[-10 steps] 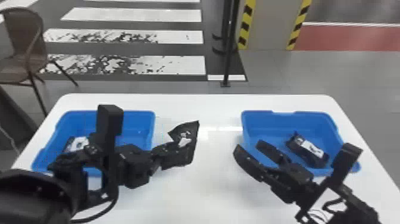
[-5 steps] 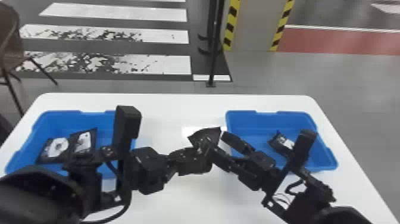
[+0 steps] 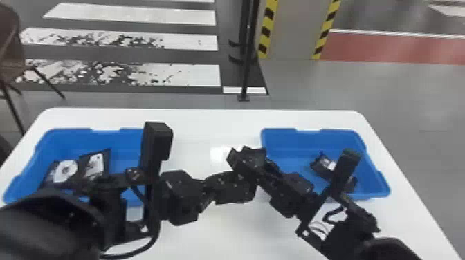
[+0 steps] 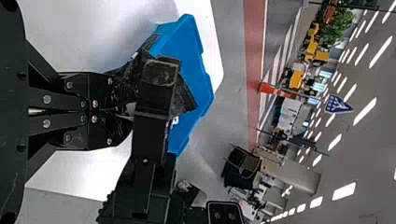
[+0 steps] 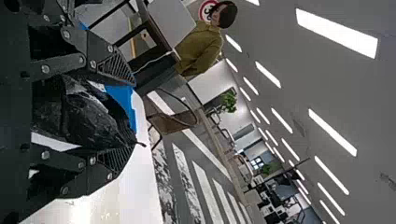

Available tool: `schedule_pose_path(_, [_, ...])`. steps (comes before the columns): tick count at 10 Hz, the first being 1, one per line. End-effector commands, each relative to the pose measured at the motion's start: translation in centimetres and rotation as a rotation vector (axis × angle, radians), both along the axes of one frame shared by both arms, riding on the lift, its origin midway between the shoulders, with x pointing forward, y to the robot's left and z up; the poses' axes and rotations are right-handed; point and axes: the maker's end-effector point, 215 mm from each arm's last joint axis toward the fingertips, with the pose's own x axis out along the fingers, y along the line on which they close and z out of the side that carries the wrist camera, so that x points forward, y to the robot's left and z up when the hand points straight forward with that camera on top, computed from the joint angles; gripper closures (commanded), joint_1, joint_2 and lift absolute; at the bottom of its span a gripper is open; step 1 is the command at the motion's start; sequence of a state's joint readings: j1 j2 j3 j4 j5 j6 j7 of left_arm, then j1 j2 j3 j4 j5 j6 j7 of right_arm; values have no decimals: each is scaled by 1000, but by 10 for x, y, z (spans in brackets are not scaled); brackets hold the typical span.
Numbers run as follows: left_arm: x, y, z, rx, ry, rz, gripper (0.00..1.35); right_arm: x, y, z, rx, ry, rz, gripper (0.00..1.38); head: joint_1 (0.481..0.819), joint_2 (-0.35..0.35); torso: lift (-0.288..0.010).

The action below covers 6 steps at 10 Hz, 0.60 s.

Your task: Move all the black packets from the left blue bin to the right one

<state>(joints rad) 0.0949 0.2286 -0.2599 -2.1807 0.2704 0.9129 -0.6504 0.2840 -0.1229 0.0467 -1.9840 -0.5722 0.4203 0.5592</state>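
Observation:
In the head view, my left gripper [image 3: 238, 188] and my right gripper [image 3: 249, 160] meet between the bins. The left wrist view has my left gripper [image 4: 122, 112] shut on a black packet [image 4: 184, 99], partly hidden by the other gripper. My right gripper [image 5: 133, 116] is open around that packet [image 5: 91, 119], its fingers apart on either side. Two packets with white labels, one here [image 3: 96, 165], lie in the left blue bin [image 3: 119, 140]. The right blue bin [image 3: 283, 138] holds black packets [image 3: 323, 166], partly behind the right arm.
Both bins stand on a white table [image 3: 207, 128], whose far edge runs behind them. The left forearm [image 3: 55, 224] covers the left bin's near side. Beyond the table are a black post [image 3: 247, 69] and a brown chair [image 3: 10, 45].
My right gripper has moved left from beside the right bin to the packet at my left gripper. The head view has shifted, showing more of the left bin's packets.

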Motion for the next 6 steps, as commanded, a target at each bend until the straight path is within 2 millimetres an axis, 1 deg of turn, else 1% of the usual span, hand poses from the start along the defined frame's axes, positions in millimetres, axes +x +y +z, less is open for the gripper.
schedule_pose_path(1, [0, 0, 0, -1, 1, 0, 1167, 4, -4, 8, 7, -27, -17, 1279, 695, -109, -140])
schedule_pose_path(2, [1, 2, 1, -3, -2, 7, 1128, 4, -4, 8, 7, -27, -17, 1279, 695, -113, -140])
schedule_pose_path(3, [4, 7, 2, -19, -3, 27, 927, 4, -4, 8, 14, -25, -15, 1279, 695, -114, -140])
schedule_pose_path(4, [8, 13, 4, -25, -9, 45, 588, 3, -4, 9, 16, -27, -15, 1279, 695, -111, -140])
schedule_pose_path(5, [12, 20, 4, -26, -13, 64, 328, 7, -11, 10, 11, -31, -30, 1279, 695, -103, -140])
schedule_pose_path(6, [15, 30, 4, -39, -14, 92, 163, 13, -26, 10, -1, -35, -57, 1279, 695, -97, -140])
